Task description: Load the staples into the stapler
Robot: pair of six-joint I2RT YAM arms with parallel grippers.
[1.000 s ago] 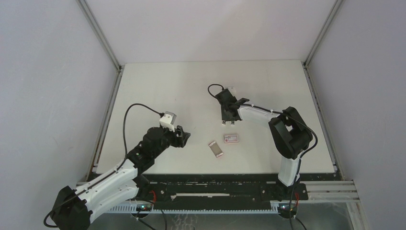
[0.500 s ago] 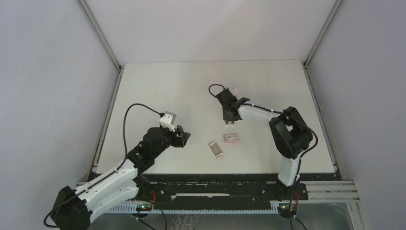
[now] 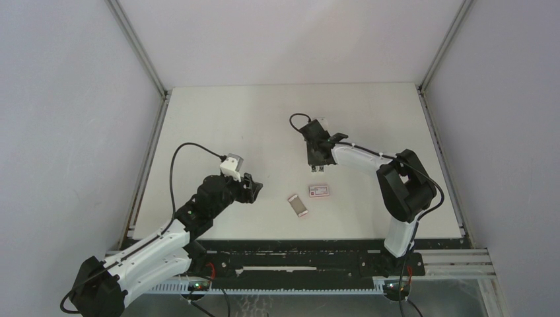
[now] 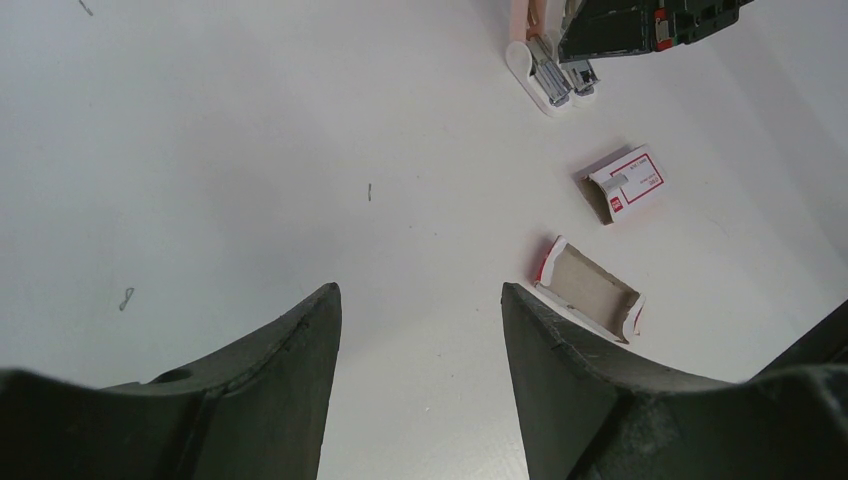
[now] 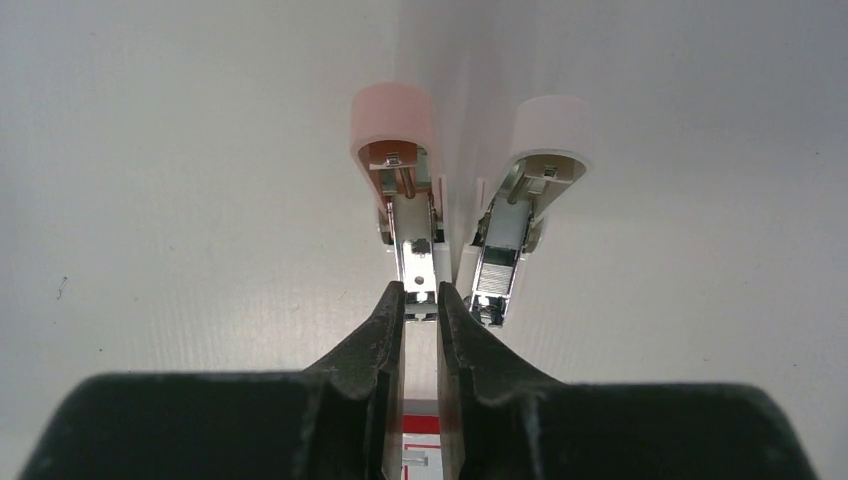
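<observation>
Two mini staplers lie opened flat on the table, a pink one (image 5: pixel 395 130) beside a white one (image 5: pixel 545 130), with both metal channels bare. They also show in the left wrist view (image 4: pixel 548 80). My right gripper (image 5: pixel 421 295) stands over them, jaws nearly together on a small silvery strip of staples (image 5: pixel 421 306) at the near end of the pink stapler's channel. The red-and-white carton sleeve (image 3: pixel 319 191) and its empty slide-out tray (image 3: pixel 298 205) lie nearer me. My left gripper (image 3: pixel 254 190) is open and empty, left of the tray (image 4: pixel 590 290).
Two loose bent staples (image 4: pixel 369 191) (image 4: pixel 126 297) lie on the white table left of the carton sleeve (image 4: pixel 625 183). Metal frame posts run along both table sides.
My right gripper has shifted slightly up and to the right over the staplers. The left arm, carton sleeve and tray have not moved.
</observation>
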